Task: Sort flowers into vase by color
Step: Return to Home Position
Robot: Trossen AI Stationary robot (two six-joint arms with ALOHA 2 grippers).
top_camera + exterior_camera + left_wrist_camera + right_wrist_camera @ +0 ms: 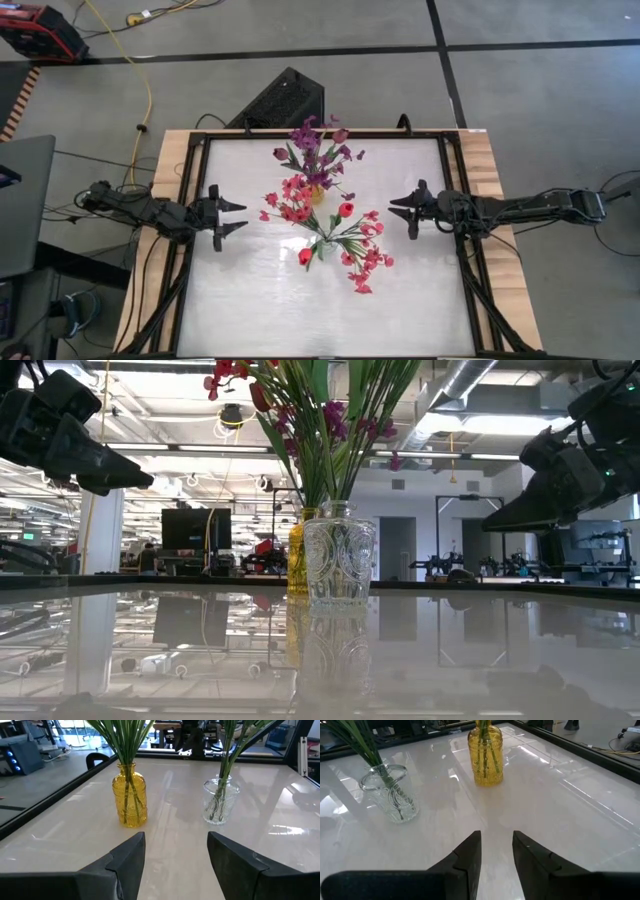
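Two vases stand in the middle of the white table top. The yellow vase [318, 193] [130, 795] [485, 755] holds purple flower sprays [318, 140] on green stems. Nearer the front, the clear glass vase [322, 245] [219, 800] [390, 792] holds red tulips [345, 208] and red-pink sprays [365, 262]. My left gripper [232, 217] [175, 837] hovers open at the table's left, pointing at the vases. At the right, my right gripper [398, 208] [496, 835] faces them too, open with a narrower gap. Neither has anything between its fingers.
A black frame [190, 250] rims the table top. A black box [285, 100] sits on the floor beyond the far edge, with cables [145, 90] nearby. Bare table top [330, 320] lies in front of the vases.
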